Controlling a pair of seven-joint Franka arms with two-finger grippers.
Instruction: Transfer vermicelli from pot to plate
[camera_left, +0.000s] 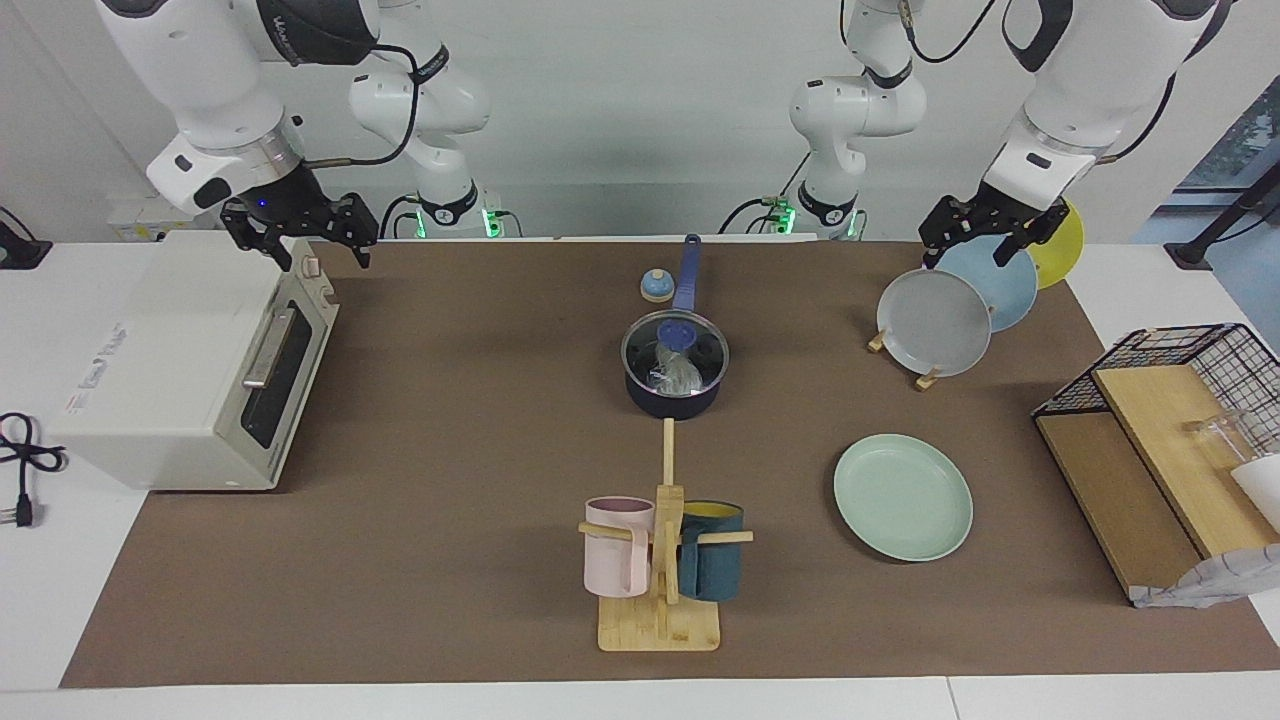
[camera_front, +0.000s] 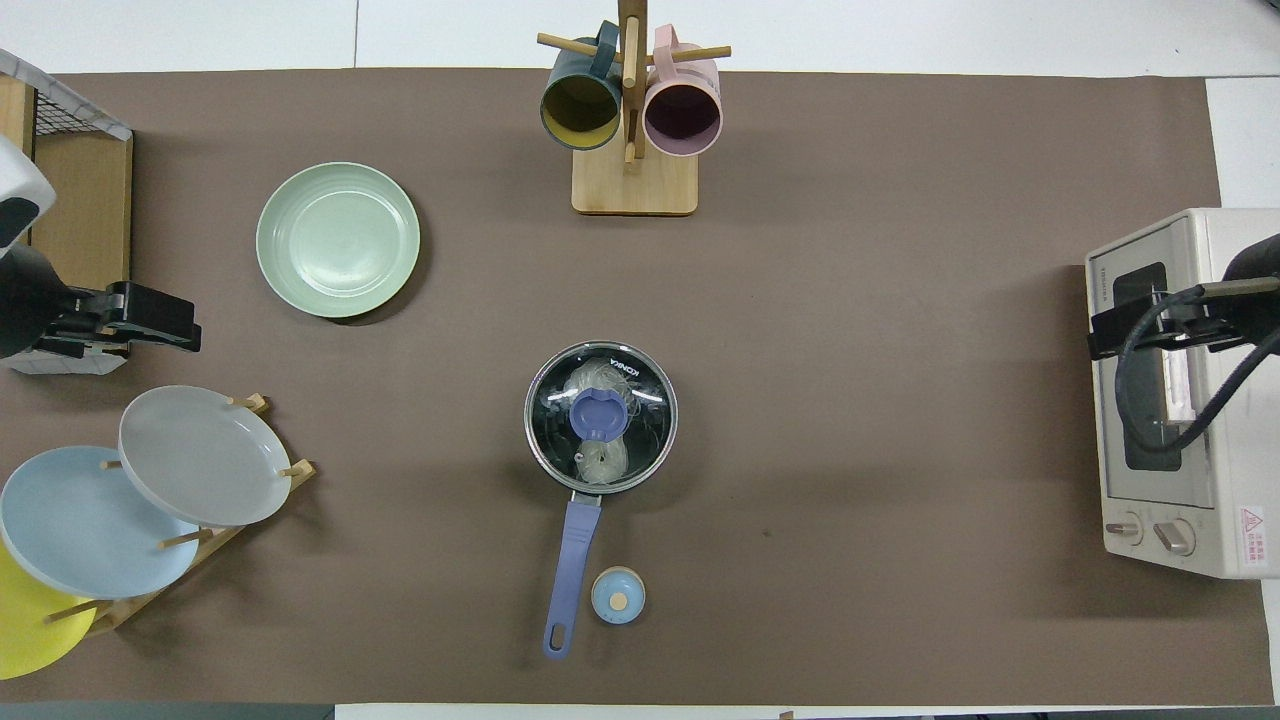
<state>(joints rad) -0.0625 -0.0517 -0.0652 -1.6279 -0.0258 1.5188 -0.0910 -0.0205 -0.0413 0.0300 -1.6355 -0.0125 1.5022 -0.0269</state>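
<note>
Both end effectors hang open: left end effector (camera_left: 985, 232) over the plate rack (camera_left: 905, 345), right end effector (camera_left: 300, 230) over the toaster oven (camera_left: 190, 370). Vermicelli (camera_left: 675, 372) sits in the pot (camera_left: 673, 398) under a glass lid (camera_front: 600, 417), so lift that straight up by its knob first, then carry to the green plate (camera_left: 903, 497).

Robot lab — paired arms (camera_left: 230, 90), mock kitchenware

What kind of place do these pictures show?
Probably a robotics lab set up as a mock kitchen: a toaster oven, a lidded pot and a rack of plates lie on a brown mat, and two robot arms wait above it.
</note>
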